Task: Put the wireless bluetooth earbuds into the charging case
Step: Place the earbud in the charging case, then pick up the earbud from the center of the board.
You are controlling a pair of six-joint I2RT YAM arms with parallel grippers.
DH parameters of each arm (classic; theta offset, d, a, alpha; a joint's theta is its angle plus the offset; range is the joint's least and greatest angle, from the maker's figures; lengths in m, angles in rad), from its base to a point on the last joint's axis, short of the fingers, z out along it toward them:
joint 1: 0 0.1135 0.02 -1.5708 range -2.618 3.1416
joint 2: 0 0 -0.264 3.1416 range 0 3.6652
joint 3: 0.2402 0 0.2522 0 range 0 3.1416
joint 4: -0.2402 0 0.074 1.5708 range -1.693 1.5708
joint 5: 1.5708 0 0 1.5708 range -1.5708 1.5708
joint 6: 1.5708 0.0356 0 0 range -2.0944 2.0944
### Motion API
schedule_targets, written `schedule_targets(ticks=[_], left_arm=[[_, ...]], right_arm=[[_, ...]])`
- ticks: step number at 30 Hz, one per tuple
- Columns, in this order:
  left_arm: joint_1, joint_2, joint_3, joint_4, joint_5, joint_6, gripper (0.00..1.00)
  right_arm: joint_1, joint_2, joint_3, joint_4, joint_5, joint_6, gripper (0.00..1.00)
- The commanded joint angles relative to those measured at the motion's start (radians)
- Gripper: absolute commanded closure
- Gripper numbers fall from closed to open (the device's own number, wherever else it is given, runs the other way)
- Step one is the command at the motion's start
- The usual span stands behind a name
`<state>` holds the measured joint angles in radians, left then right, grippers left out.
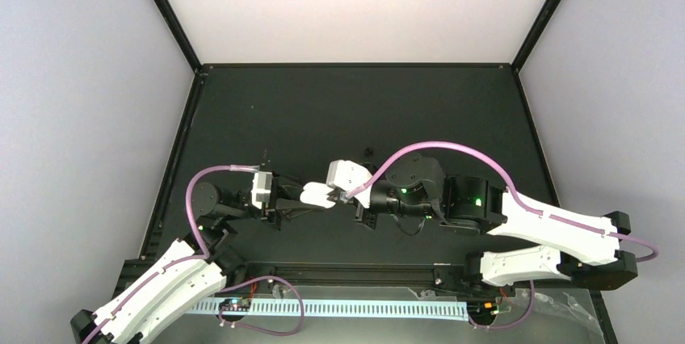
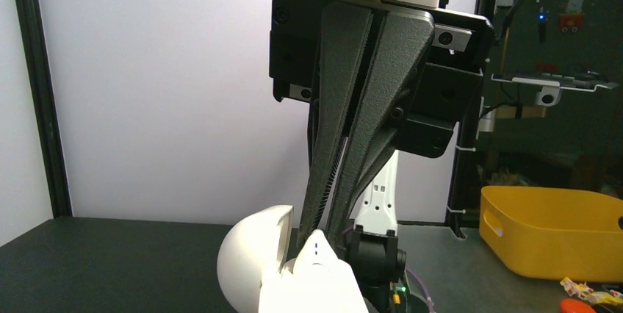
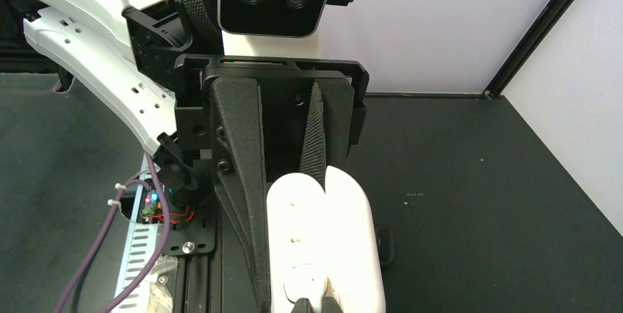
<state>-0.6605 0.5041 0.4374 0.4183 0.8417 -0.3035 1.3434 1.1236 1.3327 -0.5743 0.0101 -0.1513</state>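
Observation:
A white charging case [image 1: 317, 195] is held off the table between the two arms, lid open. My left gripper [image 1: 305, 199] is shut on its base; in the right wrist view its black fingers [image 3: 242, 181] clamp the base [image 3: 294, 217], with the lid [image 3: 356, 239] to the right. My right gripper [image 3: 313, 304] is shut on a white earbud [image 3: 303, 282] at the base's near socket. In the left wrist view the right gripper [image 2: 323, 236] points down at the case [image 2: 257, 261] with its fingers almost together. Other earbuds are not clearly visible.
A small black object [image 3: 382, 243] lies on the dark table just right of the case; a small black blob [image 1: 369, 152] shows behind the grippers. The black rail [image 1: 347, 267] runs along the near edge. A yellow bin [image 2: 551, 232] stands off the table.

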Motion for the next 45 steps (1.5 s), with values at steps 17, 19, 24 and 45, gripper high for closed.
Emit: schedule_targets(ticks=[17,19,24,45], left_arm=[[0.003,-0.022,0.020,0.009,-0.028,0.006,0.98],[0.004,-0.024,0.018,0.003,-0.031,0.010,0.99],[0.003,-0.032,0.008,-0.014,-0.038,0.015,0.98],[0.003,-0.264,0.023,-0.256,-0.102,0.052,0.98]], right_arm=[[0.017,-0.024,0.059,-0.005,-0.029,0.053,0.79],[0.017,-0.042,0.077,-0.005,-0.043,0.065,0.77],[0.010,-0.137,0.092,0.049,-0.040,0.105,0.67],[-0.451,0.216,-0.382,0.539,-0.240,0.516,0.62]])
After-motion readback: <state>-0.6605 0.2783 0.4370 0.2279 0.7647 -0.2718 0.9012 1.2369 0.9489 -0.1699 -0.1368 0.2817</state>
